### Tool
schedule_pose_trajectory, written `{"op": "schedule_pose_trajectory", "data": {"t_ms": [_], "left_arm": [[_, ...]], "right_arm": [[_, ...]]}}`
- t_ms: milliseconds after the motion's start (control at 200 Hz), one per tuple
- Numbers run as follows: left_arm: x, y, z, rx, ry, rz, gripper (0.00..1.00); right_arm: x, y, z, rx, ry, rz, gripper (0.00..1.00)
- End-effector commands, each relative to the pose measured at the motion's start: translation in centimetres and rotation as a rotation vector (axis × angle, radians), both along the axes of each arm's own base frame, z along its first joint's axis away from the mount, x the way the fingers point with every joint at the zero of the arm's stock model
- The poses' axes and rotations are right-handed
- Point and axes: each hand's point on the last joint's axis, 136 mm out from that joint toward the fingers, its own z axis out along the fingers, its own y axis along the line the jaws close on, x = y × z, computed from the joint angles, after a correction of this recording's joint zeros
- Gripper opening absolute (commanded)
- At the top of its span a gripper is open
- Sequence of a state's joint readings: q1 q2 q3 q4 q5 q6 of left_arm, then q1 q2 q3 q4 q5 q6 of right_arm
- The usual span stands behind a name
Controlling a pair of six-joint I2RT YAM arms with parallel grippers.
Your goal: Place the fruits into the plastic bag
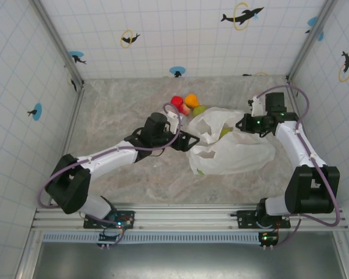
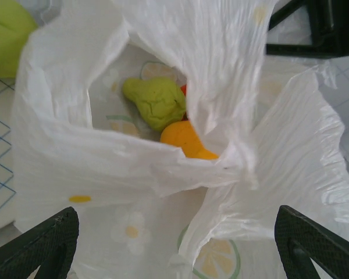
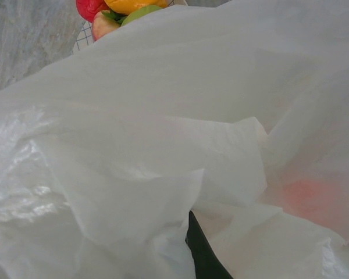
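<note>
The plastic bag lies crumpled on the marbled worktop, right of centre, its mouth open at the left end; inside it, the left wrist view shows a green pear-shaped fruit touching an orange fruit below it, with a sliver of red just behind them; outside the bag, near its far left edge, sits a cluster of loose fruits, red, orange, green and a pinkish one pressed together; the left end effector hovers at the bag's left rim with its fingers spread wide, bag film lying between them but nothing pinched; the right end effector sits at the bag's far right edge, one dark finger poking out among the folds; whether it is clamped on the film I cannot tell.
</note>
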State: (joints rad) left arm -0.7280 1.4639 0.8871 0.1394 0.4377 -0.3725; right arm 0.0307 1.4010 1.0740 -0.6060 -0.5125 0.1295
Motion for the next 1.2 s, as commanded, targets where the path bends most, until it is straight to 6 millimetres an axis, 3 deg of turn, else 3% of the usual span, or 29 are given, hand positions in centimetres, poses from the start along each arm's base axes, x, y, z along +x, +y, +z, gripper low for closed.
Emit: {"op": "schedule_pose_trajectory", "data": {"t_ms": [0,150,245,370,500,570,590,751,771,881,1191], "left_arm": [[-0.1,1.3,2.0,-0.044,-0.033,-0.016,0.89],[2.4,3.6,5.0,-0.12,-0.064,0.091,0.89],[5.2,5.6,5.4,-0.114,-0.064,0.236,0.89],[8.8,8.5,3.3,-0.075,0.006,0.429,0.89],[11.9,10.1,0.9,-0.09,0.11,0.527,0.89],[12.9,9.9,-1.3,-0.065,0.16,0.538,0.88],[13.7,9.5,-0.6,-0.075,0.148,0.535,0.88],[16.9,8.2,-3.4,-0.017,0.184,0.54,0.88],[18.1,9.4,-3.7,-0.016,0.186,0.571,0.88],[20.5,9.3,-5.1,0.015,0.172,0.595,0.89],[25.5,7.8,-8.0,0.078,0.161,0.606,0.91]], "right_arm": [[0.2,-0.4,0.9,-0.01,-0.021,-0.005,0.0],[0.3,-0.3,1.0,-0.004,-0.018,-0.002,0.0],[0.2,-0.3,0.9,-0.001,-0.018,-0.003,0.0],[0.3,-0.2,1.1,0.004,-0.021,0.0,0.0],[0.3,-0.2,1.1,0.011,-0.025,0.004,0.0],[0.4,-0.1,1.1,0.016,-0.025,0.005,0.0],[0.4,0.0,1.1,0.019,-0.026,0.006,0.0],[0.2,0.0,1.1,0.022,-0.029,0.008,0.0],[0.2,0.0,1.1,0.02,-0.031,0.007,0.0],[-0.1,-0.2,0.8,0.016,-0.028,0.001,0.0],[-0.2,-0.2,0.4,0.017,-0.016,-0.006,0.0]]}}
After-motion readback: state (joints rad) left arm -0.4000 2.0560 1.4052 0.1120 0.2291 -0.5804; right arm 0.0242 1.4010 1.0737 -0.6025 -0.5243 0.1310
